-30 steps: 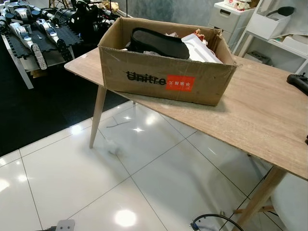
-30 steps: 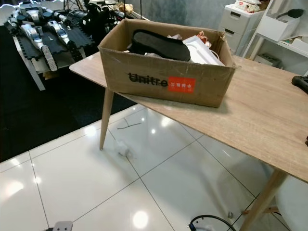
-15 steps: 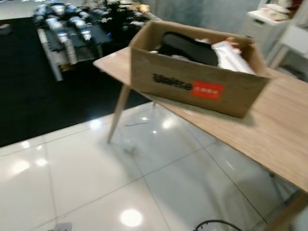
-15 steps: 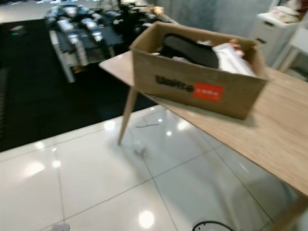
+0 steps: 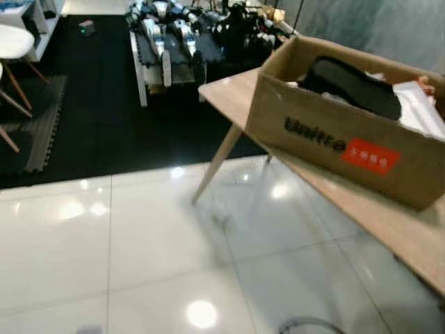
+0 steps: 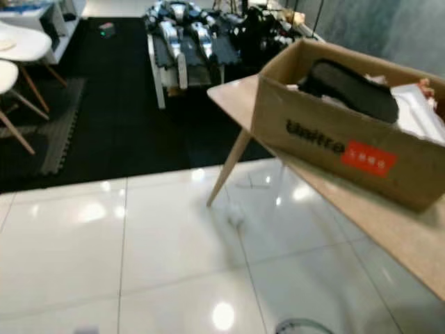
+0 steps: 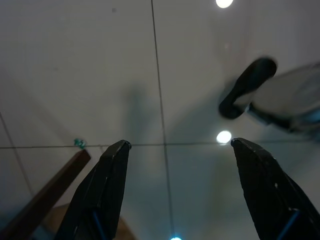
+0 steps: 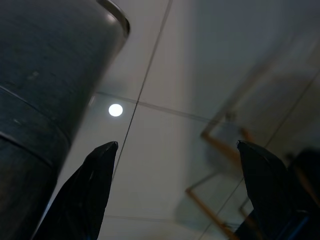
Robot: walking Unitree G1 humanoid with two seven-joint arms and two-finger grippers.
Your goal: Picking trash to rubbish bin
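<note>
A small crumpled pale scrap (image 6: 236, 216) lies on the glossy white floor tiles, close to the foot of the wooden table's leg (image 6: 228, 167). On the table stands an open cardboard box (image 5: 348, 136) with a red label, holding a black item (image 5: 354, 87) and white packaging. In the left wrist view my left gripper (image 7: 181, 144) hangs open over bare tile, nothing between its fingers. My right gripper (image 8: 176, 145) is also open over the floor, next to a dark grey cylinder (image 8: 45, 85).
The wooden table (image 5: 417, 240) juts in from the right. A black mat (image 5: 104, 118) lies beyond the tiles, with a low rack of robot parts (image 5: 167, 42) on it. White chairs (image 6: 17, 62) stand far left. A dark cable (image 5: 306, 325) lies at the bottom.
The whole picture has swung: the camera has turned left, so the box and table now sit at the right edge and the chairs have come into view. The things themselves have not moved.
</note>
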